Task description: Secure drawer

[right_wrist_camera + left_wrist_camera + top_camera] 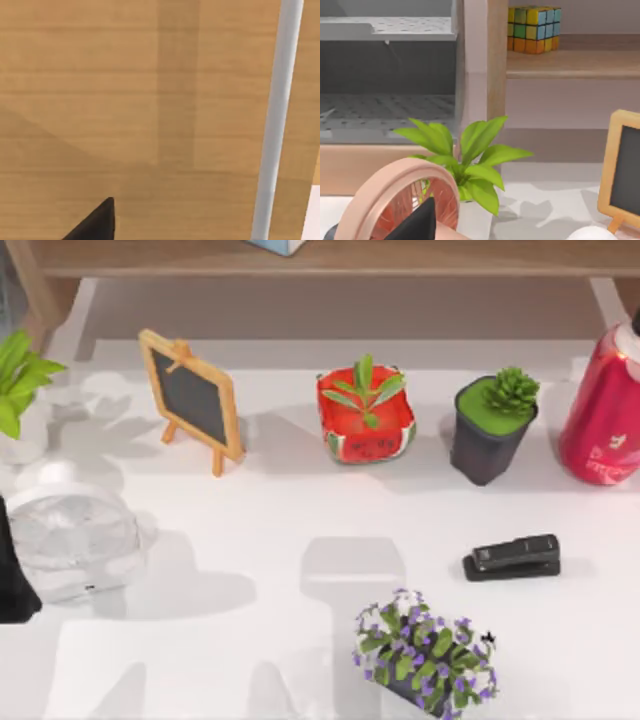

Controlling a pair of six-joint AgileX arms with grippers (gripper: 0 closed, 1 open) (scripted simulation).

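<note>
The drawer front (125, 100) is a light wooden panel seen very close in the right wrist view, with a pale grey bar handle (274, 120) running along it. A dark part of my right gripper (97, 222) pokes in at the picture's edge, close to the wood and well apart from the handle. My left arm (14, 575) is parked at the table's left edge. Its gripper (420, 222) looks past a pink-ringed fan (395, 195) toward the wooden shelf unit (495, 75).
On the white table stand a small chalkboard easel (192, 398), a watermelon-pattern plant pot (365, 420), a dark pot with a succulent (492, 428), a red bottle (605, 410), a black stapler (512, 556), a purple flower planter (425, 655) and a white fan (70, 530). A Rubik's cube (534, 29) sits on the shelf.
</note>
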